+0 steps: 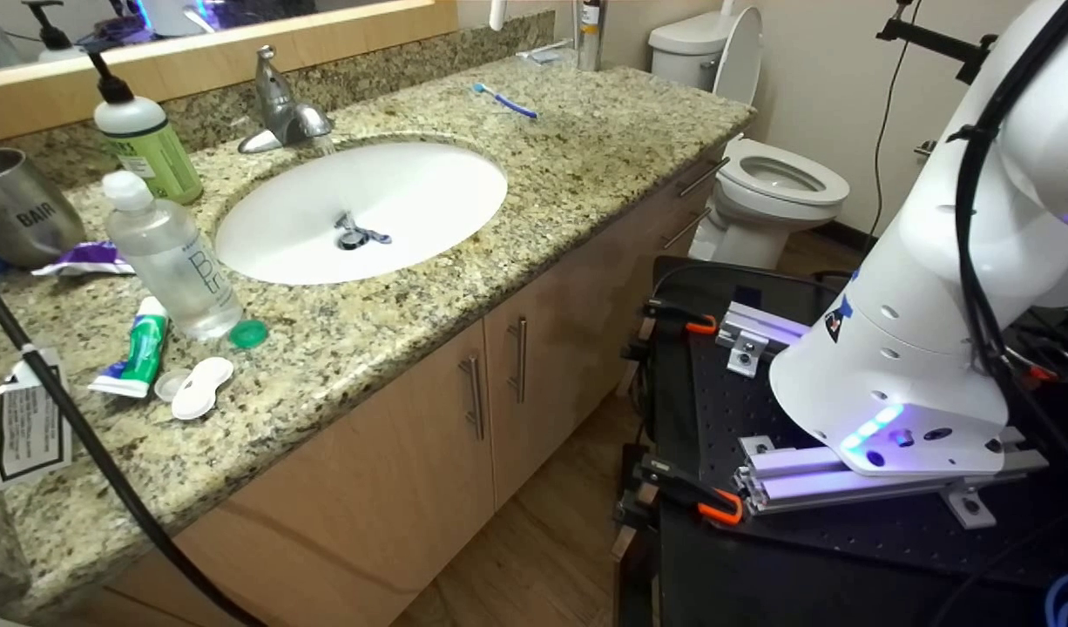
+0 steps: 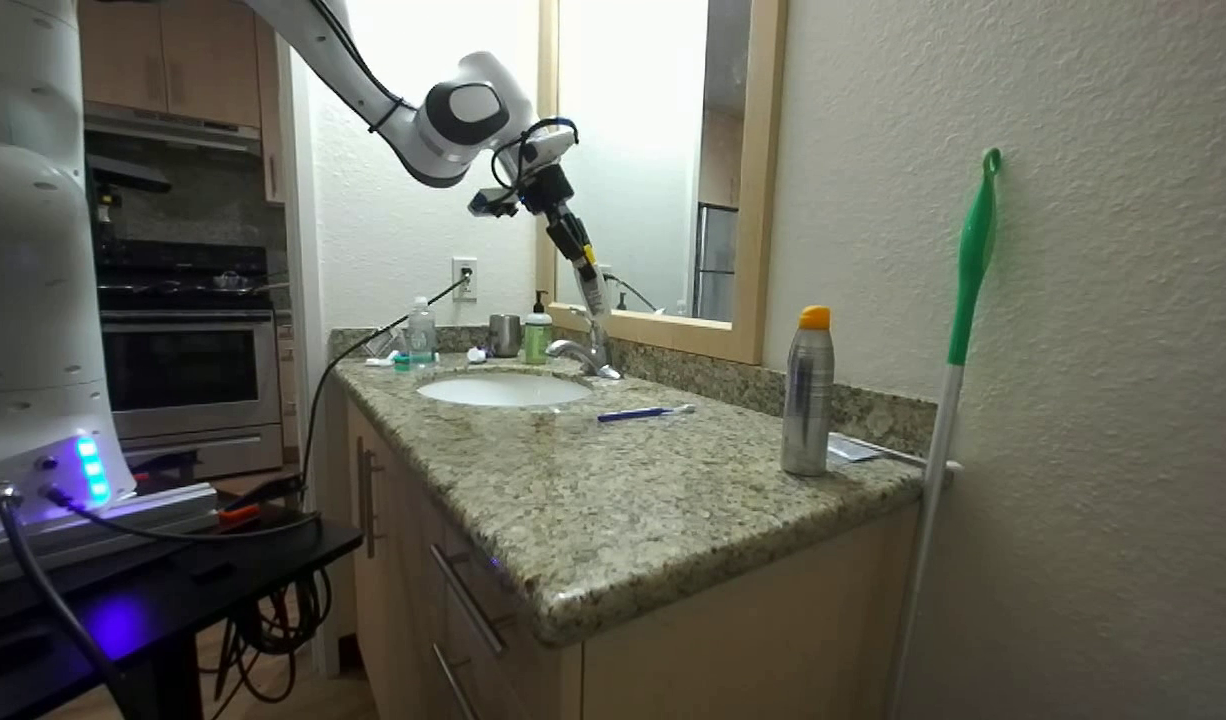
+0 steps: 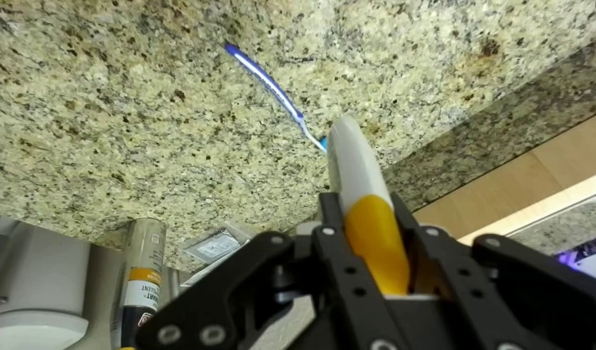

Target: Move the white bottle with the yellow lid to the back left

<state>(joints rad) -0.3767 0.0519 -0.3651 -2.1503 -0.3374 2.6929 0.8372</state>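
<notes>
My gripper point(image 3: 362, 200) is shut on the white bottle with the yellow lid point(image 3: 354, 155). The fingers are on both sides of the bottle around its yellow lid, and its white body points out beyond the fingertips. In an exterior view the gripper point(image 2: 585, 262) holds the bottle point(image 2: 595, 296) tilted in the air, in front of the mirror. From that view its lower end overlaps the faucet; whether they touch I cannot tell. In an exterior view a white rounded end at the top edge appears to be the bottle's lower end point(image 1: 497, 14); the gripper is out of that view.
The faucet point(image 1: 281, 113) stands behind the sink point(image 1: 395, 183). A green pump bottle point(image 1: 155, 148), clear bottle point(image 1: 172, 261) and metal cup point(image 1: 24, 209) stand at one end. A toothbrush point(image 2: 633, 413) and silver spray can point(image 2: 809, 400) are on the counter. The mirror point(image 2: 638, 150) is close behind.
</notes>
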